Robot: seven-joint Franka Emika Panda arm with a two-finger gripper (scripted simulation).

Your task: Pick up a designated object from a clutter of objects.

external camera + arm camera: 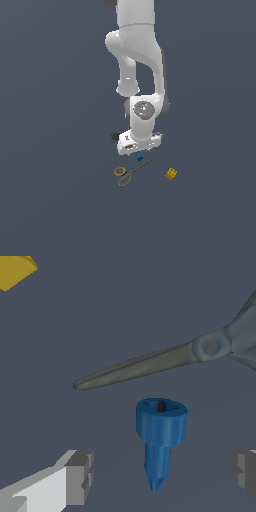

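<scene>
The blue cone (160, 436) stands between my two fingers in the wrist view, wide dark-centred end up, narrow tip down. My gripper (162, 473) is open, with one finger pad (80, 476) on one side and the other (243, 472) on the opposite side, neither touching the cone. In the exterior view the cone (139, 156) shows just under the hand, and my gripper (138, 151) hangs low over it. The orange-handled scissors (129, 172) lie beside it; their grey blades (150, 363) point past the cone.
A yellow block (171, 173) lies to the exterior view's right of the scissors and shows in the wrist view (14, 270). A dark grey round knob (115, 136) sits partly hidden behind the hand. The floor is plain dark grey.
</scene>
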